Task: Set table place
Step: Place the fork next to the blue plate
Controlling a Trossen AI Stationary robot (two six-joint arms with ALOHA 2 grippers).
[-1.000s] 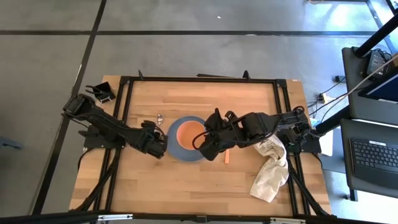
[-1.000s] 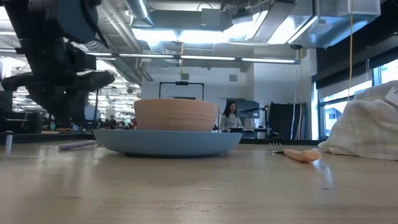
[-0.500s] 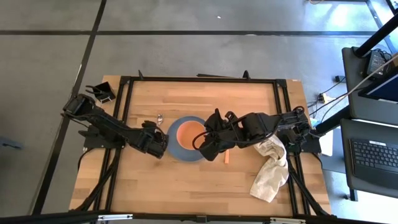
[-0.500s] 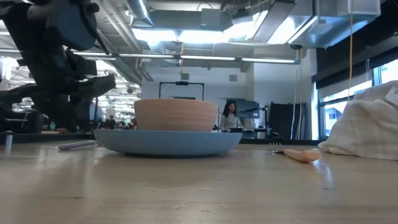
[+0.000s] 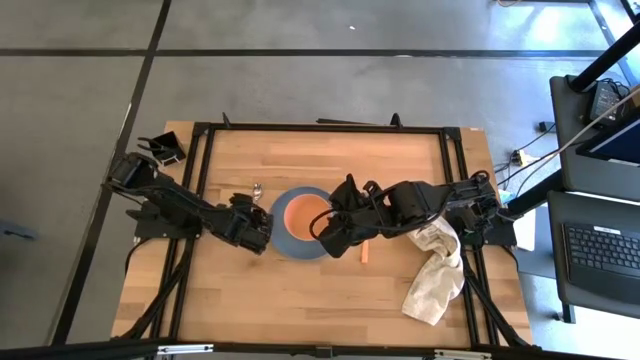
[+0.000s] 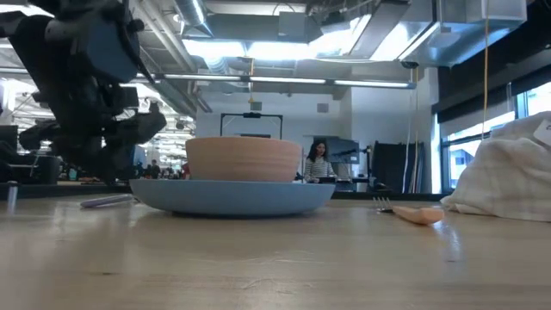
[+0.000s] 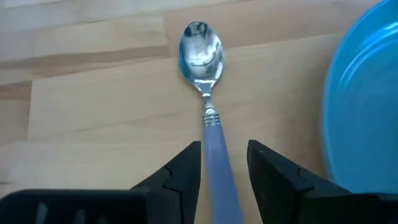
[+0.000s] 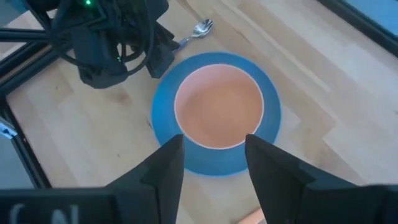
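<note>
A round blue plate (image 5: 287, 240) lies at the middle of the table with an orange bowl (image 5: 305, 213) standing in it. A metal spoon with a lilac handle (image 7: 214, 168) lies flat on the wood just left of the plate, its bowl (image 5: 256, 189) toward the far edge. My left gripper (image 7: 224, 149) is open above the handle, one finger on either side, and hides most of the handle in the high view (image 5: 260, 222). An orange-handled fork (image 5: 366, 250) lies right of the plate. My right gripper (image 8: 214, 142) is open and empty above the plate's near right rim (image 5: 322, 232).
An off-white cloth (image 5: 437, 270) lies crumpled at the table's right edge, beside the right arm. A small black object (image 5: 165, 148) sits at the far left corner. Bare wood (image 5: 300, 300) stretches along the near side of the table.
My left gripper has shifted a little toward the plate and come lower over the spoon's handle. The spoon, plate, bowl and fork lie as before.
</note>
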